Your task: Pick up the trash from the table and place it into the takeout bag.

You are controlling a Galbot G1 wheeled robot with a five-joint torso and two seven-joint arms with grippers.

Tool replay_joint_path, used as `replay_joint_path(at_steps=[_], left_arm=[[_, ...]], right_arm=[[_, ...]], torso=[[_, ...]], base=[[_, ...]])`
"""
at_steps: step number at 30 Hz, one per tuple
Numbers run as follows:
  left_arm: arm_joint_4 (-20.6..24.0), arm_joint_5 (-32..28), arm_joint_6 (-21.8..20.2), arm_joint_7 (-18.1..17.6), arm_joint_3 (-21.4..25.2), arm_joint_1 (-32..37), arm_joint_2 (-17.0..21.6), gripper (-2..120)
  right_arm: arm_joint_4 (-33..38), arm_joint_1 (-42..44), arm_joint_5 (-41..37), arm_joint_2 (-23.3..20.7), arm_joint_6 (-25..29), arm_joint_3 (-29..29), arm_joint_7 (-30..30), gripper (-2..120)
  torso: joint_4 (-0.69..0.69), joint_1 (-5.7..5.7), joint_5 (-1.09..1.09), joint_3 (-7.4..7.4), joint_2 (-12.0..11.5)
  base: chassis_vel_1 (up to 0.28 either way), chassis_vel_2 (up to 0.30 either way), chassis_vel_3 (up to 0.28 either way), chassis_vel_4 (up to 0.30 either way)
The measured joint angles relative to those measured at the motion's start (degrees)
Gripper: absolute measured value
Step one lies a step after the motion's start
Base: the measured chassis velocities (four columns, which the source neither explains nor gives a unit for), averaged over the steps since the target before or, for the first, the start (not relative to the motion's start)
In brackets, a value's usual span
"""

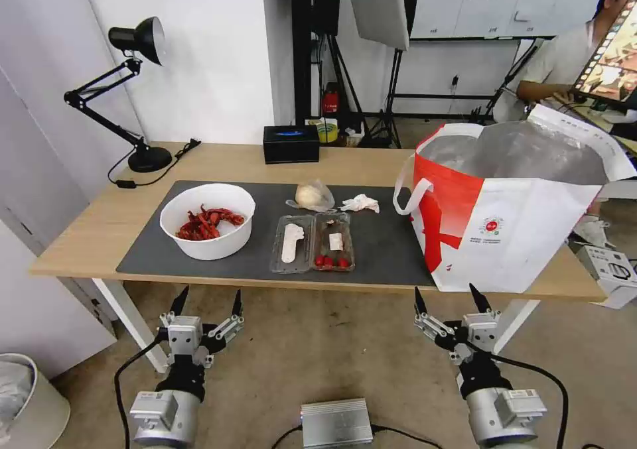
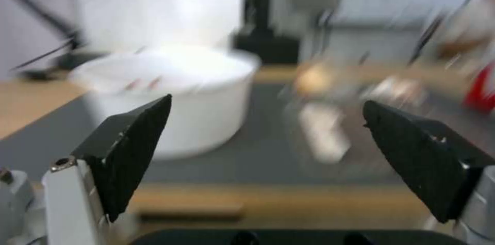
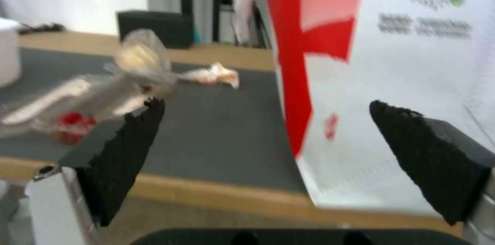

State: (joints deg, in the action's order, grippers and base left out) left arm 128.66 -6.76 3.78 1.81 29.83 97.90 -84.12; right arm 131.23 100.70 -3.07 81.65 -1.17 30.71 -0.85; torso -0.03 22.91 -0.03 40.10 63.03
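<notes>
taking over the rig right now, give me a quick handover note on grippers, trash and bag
Left gripper: open, empty, below the table's near edge, in front of the bowl.
Right gripper: open, empty, below the near edge, in front of the takeout bag.
On the grey mat: white bowl of red shells at left, open clamshell box in the middle, bag with beige lump and crumpled tissue behind it.
The takeout bag stands open on the table at right.
Done: nothing bagged, as far as visible.
Left: all four pieces.
</notes>
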Motion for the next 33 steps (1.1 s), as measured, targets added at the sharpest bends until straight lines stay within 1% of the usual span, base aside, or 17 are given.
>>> replay_joint_path(at_steps=[1,2,3,4,6,7,8,9,10,11,12,14,20,24,26,33], left_arm=[[-0.5,-1.2,0.74,0.39,-0.27,-0.88,0.31,100],[-1.17,-2.68,1.88,0.92,-0.41,-1.7,0.55,100],[-1.32,-3.33,2.34,1.19,-0.42,-2.02,0.62,100],[-1.32,-3.33,2.34,1.19,-0.42,-2.02,0.62,100],[-1.43,-4.14,2.62,1.56,-0.39,-2.3,0.78,100],[-1.43,-4.14,2.62,1.56,-0.39,-2.3,0.78,100],[-1.47,-4.18,2.63,1.65,-0.27,-2.32,0.87,100],[-1.48,-4.18,2.63,1.7,-0.15,-2.28,0.93,100],[-1.51,-4.18,2.62,1.72,-0.11,-2.22,0.96,100],[-1.51,-4.18,2.62,1.72,-0.11,-2.22,0.96,100],[-1.51,-4.17,2.61,1.77,-0.04,-2.11,1.01,100],[-1.52,-4.14,2.54,1.78,0.15,-1.92,1.06,100],[-1.44,-4.14,2.3,1.78,0.74,-1.51,1.19,100],[-0.96,-4.08,0.69,1.7,1.47,-0.49,1.41,100],[-0.36,-3.84,-0.92,1.58,2.0,0.12,1.64,100],[-0.32,-3.2,-2.32,1.32,2.44,1.24,1.67,100]], right_arm=[[-0.27,-0.96,-1.26,-1.73,-0.6,-0.32,-0.41,100],[-0.7,-2.68,-3.39,-4.7,-1.59,-0.9,-1.07,100],[-0.97,-3.83,-4.85,-6.68,-2.25,-1.29,-1.54,100],[-0.97,-3.83,-4.85,-6.68,-2.25,-1.29,-1.54,100],[-1.67,-6.65,-8.36,-11.56,-3.88,-2.24,-2.67,100],[-1.67,-6.65,-8.36,-11.56,-3.88,-2.24,-2.67,100],[-2.13,-8.51,-10.71,-14.76,-4.93,-2.84,-3.41,100],[-2.59,-9.51,-11.87,-16.36,-5.17,-3.28,-3.73,100],[-3.31,-10.1,-12.51,-16.95,-4.74,-4.11,-3.8,100],[-3.31,-10.1,-12.51,-16.95,-4.74,-4.11,-3.8,100],[-4.15,-10.49,-13.11,-17.14,-4.26,-5.39,-3.7,100],[-4.62,-10.96,-13.36,-17.08,-3.81,-6.32,-3.72,100],[-4.99,-10.95,-13.34,-16.62,-3.76,-7.04,-3.76,100],[-5.02,-10.27,-13.06,-16.57,-4.21,-7.05,-4.58,100],[-5.14,-10.07,-13.11,-16.63,-4.32,-7.03,-5.08,100],[-5.28,-9.77,-13.3,-16.36,-4.32,-7.33,-5.67,100]], torso=[[0.0,0.01,0.01,0.01,0.0],[0.02,0.02,0.05,0.02,-0.02],[0.03,0.02,0.03,0.02,-0.02],[0.03,0.02,0.03,0.02,-0.02],[0.03,0.01,0.05,0.02,-0.02],[0.03,0.01,0.05,0.02,-0.02],[0.03,0.01,0.03,0.02,-0.02],[0.04,0.02,0.01,0.02,-0.01],[0.06,0.02,0.0,0.02,-0.02],[0.06,0.02,0.0,0.02,-0.02],[0.04,0.02,0.08,0.02,-0.02],[0.03,0.01,0.02,0.01,-0.01],[0.03,0.01,0.02,0.01,-0.01],[0.03,0.01,0.03,0.01,-0.01],[0.03,0.01,0.03,0.01,0.0],[0.03,0.01,0.03,0.0,0.0]], base=[[0.0,0.0,0.0,0.0],[0.0,0.0,0.0,0.0],[0.0,0.0,0.0,0.0],[0.0,0.0,0.0,0.0],[0.0,0.0,0.0,0.0],[0.0,0.0,0.0,0.0],[0.0,0.0,0.0,0.0],[0.0,0.0,0.0,0.0],[0.0,0.0,0.0,0.0],[0.0,0.0,0.0,0.0],[0.0,0.0,0.0,0.0],[0.0,0.0,0.0,0.0],[0.0,0.0,0.0,0.0],[0.0,0.0,0.0,0.0],[0.0,0.0,0.0,0.0],[0.0,0.0,0.0,0.0]])
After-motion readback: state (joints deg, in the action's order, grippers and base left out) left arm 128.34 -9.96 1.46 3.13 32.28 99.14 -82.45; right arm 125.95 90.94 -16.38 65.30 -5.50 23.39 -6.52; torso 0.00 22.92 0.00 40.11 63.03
